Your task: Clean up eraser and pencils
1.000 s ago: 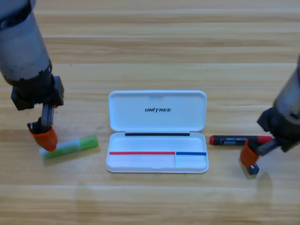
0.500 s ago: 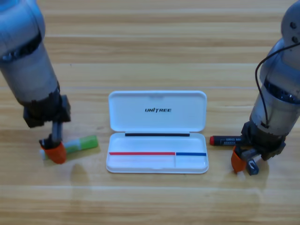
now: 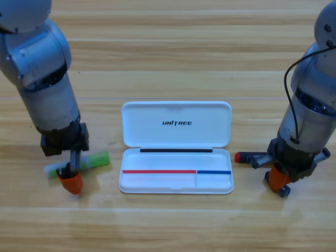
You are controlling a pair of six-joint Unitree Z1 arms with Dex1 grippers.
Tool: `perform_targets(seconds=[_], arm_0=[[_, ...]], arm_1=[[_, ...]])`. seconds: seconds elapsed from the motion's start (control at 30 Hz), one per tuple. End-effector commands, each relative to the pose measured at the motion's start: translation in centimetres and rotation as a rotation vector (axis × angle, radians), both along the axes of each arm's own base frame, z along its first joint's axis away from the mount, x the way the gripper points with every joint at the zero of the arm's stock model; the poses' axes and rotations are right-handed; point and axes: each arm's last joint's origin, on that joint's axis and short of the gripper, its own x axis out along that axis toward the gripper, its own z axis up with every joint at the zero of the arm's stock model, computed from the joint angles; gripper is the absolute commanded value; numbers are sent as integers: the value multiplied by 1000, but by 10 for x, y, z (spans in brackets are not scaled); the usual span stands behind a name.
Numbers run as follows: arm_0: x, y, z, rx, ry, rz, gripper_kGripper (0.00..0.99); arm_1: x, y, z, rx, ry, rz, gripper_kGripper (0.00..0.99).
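Note:
The pale green pencil (image 3: 90, 160) lies slanted on the table, left of the white case (image 3: 176, 137). My left gripper (image 3: 71, 183) points down at the pencil's near side, close to its whitish end, and its arm hides part of the stick. The black pencil (image 3: 243, 156) lies right of the case; only its red left end and a short stretch show from under my right arm. My right gripper (image 3: 278, 179) points down just below that pencil. The small dark eraser (image 3: 284, 192) sits between its closed fingers.
The white case lies open in the middle, lid flat towards the back and shallow tray (image 3: 157, 181) towards the front. Both grey arms stand tall over the table's left and right sides. Bare wood lies in front of the case.
The left gripper slid forward and right, from the pencil's whitish end to its near side. The right arm swung in over the black pencil, its gripper closing on the eraser.

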Motion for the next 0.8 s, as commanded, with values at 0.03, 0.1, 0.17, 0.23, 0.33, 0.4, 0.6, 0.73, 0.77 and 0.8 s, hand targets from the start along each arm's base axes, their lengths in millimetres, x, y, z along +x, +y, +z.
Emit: perform_targets(seconds=[0.03, 0.1, 0.17, 0.23, 0.33, 0.4, 0.6, 0.73, 0.77, 0.8], arm_0=[[20, 11, -22, 19, 33, 28, 979], [23, 14, -24, 21, 33, 36, 979], [26, 18, -26, 21, 33, 42, 979], [28, 21, -29, 26, 38, 48, 979], [30, 24, -34, 31, 46, 49, 974], [30, 25, -36, 31, 46, 51, 962], [28, 25, -39, 13, 37, 54, 779], [28, 25, -41, 11, 41, 29, 551], [28, 25, -42, 11, 46, 23, 485], [28, 25, -43, 13, 49, 17, 400]], arm_1=[[11, -5, 27, -28, -12, 323, 0], [9, 6, 54, -56, -53, 532, 0], [6, 17, 73, -65, -77, 652, 0], [4, 22, 79, -54, -80, 742, 0], [2, 35, 78, -18, -71, 903, 0], [1, 43, 73, -18, -65, 983, 0], [-2, 69, 65, 18, -23, 1101, 0], [-1, 87, 55, 31, 7, 1129, 0], [0, 90, 52, 30, 12, 1133, 0], [1, 93, 48, 32, 18, 1138, 0]])
